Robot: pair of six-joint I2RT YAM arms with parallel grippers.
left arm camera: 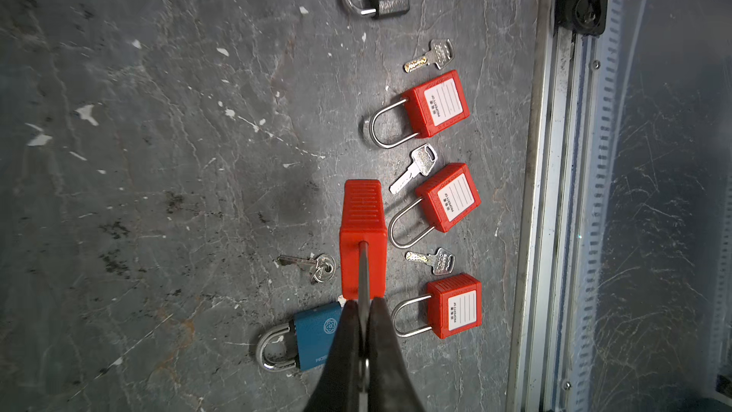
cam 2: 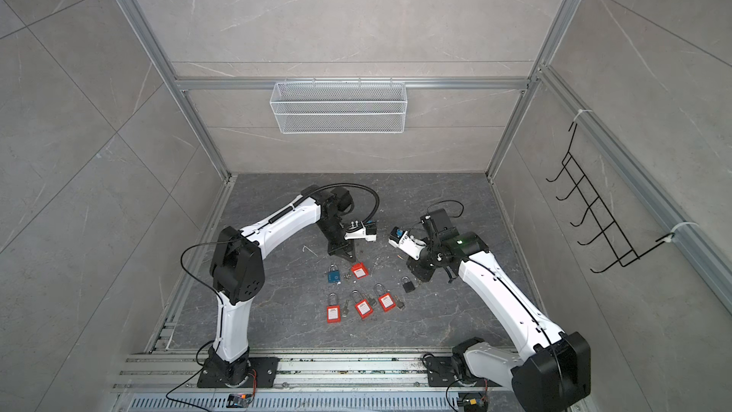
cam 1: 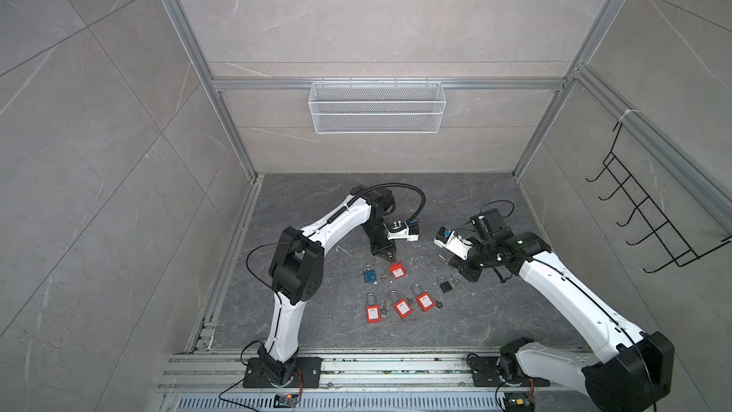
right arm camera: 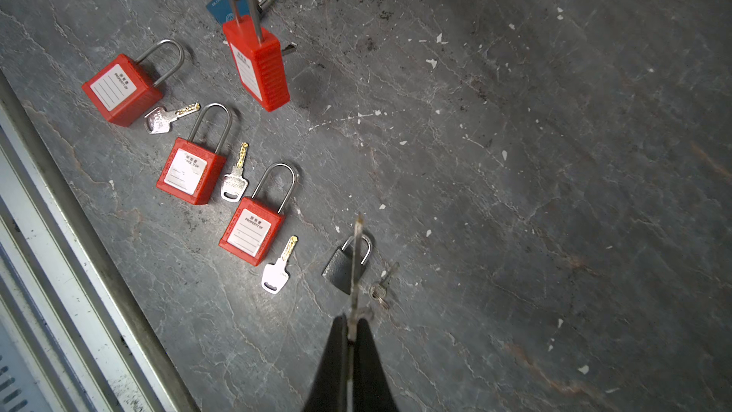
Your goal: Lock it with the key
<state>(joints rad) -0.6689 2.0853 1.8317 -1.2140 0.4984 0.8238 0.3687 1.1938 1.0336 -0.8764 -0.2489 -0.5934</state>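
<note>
We see the left claw [left arm camera: 363,305] pinched tight on the steel shackle of a red padlock [left arm camera: 362,231], which hangs body-down over the middle of the desk [left arm camera: 158,192]; whether its base touches the desk we cannot tell. The right claw [right arm camera: 350,325] is also closed, on a thin key [right arm camera: 357,255] seen edge-on, with its blade reaching out past the fingertips. The held padlock and the held key are well apart. A blue padlock [cam 1: 370,273] lies just beside the held one, and a black padlock [cam 1: 444,284] lies near the right claw. Nearer the desk's front edge lies a row of three red padlocks [cam 1: 402,308], each with a key beside it.
</note>
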